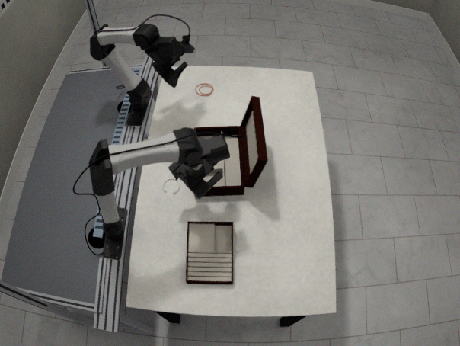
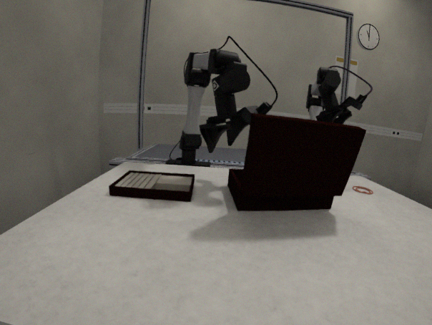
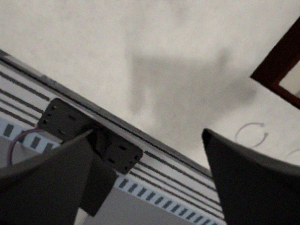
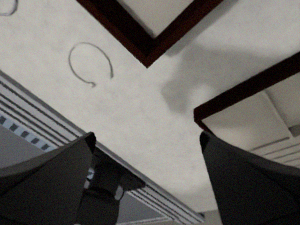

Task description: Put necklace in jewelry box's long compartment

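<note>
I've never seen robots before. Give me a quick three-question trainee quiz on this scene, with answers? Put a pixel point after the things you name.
1. True or false: the jewelry box (image 1: 225, 191) (image 2: 282, 205) (image 3: 272, 74) (image 4: 134, 50) has its lid (image 1: 260, 133) (image 2: 304, 157) raised.

2. What color are the thin loops (image 1: 196, 89) (image 2: 354, 188) on the table, away from the box?
A) Green
B) Red
C) Blue

3. Fill in: the left gripper (image 1: 180, 75) (image 2: 334, 116) (image 3: 149, 131) and right gripper (image 1: 210, 184) (image 2: 220, 147) (image 4: 147, 134) both have their fingers ____ (open/shut).

Key: 1 true; 2 B; 3 open.

Jewelry box (image 1: 228, 190) (image 2: 300, 161) (image 3: 277, 71) (image 4: 142, 53) open, dark red, lid raised; red rings (image 1: 196, 90) (image 2: 354, 188) and an open grey loop (image 1: 164, 186) (image 3: 236, 135) (image 4: 69, 59) lie outside
</note>
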`<state>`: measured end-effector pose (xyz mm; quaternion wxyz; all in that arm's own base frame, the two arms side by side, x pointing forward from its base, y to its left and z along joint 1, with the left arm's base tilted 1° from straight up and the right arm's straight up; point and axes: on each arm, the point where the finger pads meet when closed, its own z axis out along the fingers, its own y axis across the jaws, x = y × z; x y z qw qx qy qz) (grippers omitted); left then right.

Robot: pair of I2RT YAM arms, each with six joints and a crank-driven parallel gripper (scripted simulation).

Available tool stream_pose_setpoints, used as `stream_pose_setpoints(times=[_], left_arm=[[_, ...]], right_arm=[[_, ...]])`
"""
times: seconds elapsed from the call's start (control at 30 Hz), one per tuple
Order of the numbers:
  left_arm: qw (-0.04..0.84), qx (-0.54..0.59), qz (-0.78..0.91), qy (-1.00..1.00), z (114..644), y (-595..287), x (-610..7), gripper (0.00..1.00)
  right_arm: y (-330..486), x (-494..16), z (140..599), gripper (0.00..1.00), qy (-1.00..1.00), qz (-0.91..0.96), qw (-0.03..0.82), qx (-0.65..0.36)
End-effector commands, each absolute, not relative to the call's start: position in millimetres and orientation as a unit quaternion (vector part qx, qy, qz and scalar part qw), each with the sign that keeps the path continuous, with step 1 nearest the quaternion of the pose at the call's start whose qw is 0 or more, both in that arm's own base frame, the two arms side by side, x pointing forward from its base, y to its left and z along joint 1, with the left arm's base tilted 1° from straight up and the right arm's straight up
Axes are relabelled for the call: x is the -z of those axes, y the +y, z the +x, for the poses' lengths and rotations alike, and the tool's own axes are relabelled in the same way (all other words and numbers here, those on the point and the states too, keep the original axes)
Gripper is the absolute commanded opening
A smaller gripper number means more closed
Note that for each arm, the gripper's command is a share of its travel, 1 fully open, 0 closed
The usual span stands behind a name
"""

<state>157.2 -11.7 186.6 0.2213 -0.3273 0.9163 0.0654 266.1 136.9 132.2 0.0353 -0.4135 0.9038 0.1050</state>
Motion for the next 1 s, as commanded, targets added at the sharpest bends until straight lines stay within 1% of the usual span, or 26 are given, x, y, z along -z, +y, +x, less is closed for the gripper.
stream_pose_setpoints(times=[0.0, 0.57, 0.67, 0.73, 0.83, 0.97], left_arm=[[0.227, -0.062, -0.326, 0.915, 159, -12, -189, 1.00], [0.227, -0.062, -0.326, 0.915, 159, -12, -189, 1.00], [0.244, -0.061, -0.310, 0.917, 167, -10, -188, 1.00], [0.261, -0.055, -0.290, 0.919, 176, -9, -188, 1.00], [0.300, -0.047, -0.251, 0.919, 192, -1, -182, 1.00], [0.342, -0.055, -0.220, 0.912, 203, 22, -164, 1.00]], right_arm=[[138, -136, 267, 1.00, 0.902, -0.416, 0.043, -0.105], [138, -136, 267, 1.00, 0.902, -0.416, 0.043, -0.105], [144, -134, 277, 1.00, 0.903, -0.413, 0.069, -0.099], [153, -135, 290, 1.00, 0.899, -0.414, 0.107, -0.096], [183, -133, 312, 1.00, 0.884, -0.420, 0.182, -0.095], [242, -135, 322, 1.00, 0.844, -0.439, 0.286, -0.112]])
